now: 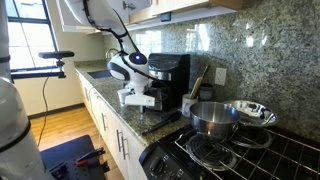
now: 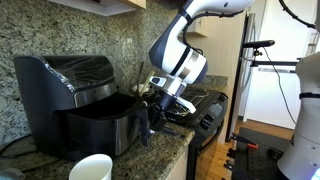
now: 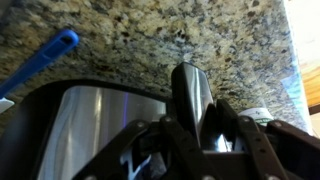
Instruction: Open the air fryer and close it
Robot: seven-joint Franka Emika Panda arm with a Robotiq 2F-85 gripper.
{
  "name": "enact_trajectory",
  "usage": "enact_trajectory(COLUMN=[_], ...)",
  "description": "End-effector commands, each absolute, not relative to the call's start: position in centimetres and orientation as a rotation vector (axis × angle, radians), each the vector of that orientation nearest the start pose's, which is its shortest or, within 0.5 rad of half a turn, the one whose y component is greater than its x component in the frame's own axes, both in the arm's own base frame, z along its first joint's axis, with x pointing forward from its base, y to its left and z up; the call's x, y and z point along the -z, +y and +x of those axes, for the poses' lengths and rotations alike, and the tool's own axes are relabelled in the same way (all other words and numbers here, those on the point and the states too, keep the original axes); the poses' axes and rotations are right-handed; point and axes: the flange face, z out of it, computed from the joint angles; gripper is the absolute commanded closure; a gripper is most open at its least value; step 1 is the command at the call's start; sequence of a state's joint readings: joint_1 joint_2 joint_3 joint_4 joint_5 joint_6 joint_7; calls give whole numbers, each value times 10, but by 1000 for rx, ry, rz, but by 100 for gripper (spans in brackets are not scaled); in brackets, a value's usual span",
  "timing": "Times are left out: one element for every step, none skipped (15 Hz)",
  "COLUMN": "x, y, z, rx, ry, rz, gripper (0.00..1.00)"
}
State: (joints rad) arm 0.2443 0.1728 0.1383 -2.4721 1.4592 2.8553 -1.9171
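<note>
The jaws of the gripper (image 3: 200, 128) are straddling the handle (image 3: 192, 95) of the air fryer (image 2: 70, 85), one on either side of it in the wrist view. The silvery drawer panel (image 3: 95, 125) is showing just left of the handle. In an exterior view the air fryer is standing on the granite countertop (image 1: 128, 115) against the far wall. Whether its drawer is open or shut is unclear, and a white mug (image 2: 92, 168) is sitting nearer, in front.

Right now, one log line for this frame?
end effector: straddling handle, grip unclear | air fryer: open or shut unclear
</note>
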Motion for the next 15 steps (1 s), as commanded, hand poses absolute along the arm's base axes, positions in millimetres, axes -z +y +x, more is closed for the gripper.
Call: enact_trajectory(x=[-237,-238,-240,-242,-243,-244,-246,-248,-251,-255,-258,-261,-262,-263,-262], y=[137,139,139,141,142,143,144,147,149,153,157,162,164,167,169], z=[470,471,472,473,474,476,478,482,488,496,504,512,518,523,527], rx=[752,759,764,774,779,785,790,800,815,836,856,871,881,888,892], ry=[-1229,-1235,-1237,-1239,-1240,-1240,-1240,-1241,-1240,-1239,-1243,-1245,-1245,-1244,-1244], rz=[-2451,-2447,-2445,-2442,-2440,-2437,-2432,-2424,-2413,-2399,-2387,-2372,-2361,-2352,-2345], gripper=[81,81,81,81,81,81,81,81,81,81,81,81,81,81,81])
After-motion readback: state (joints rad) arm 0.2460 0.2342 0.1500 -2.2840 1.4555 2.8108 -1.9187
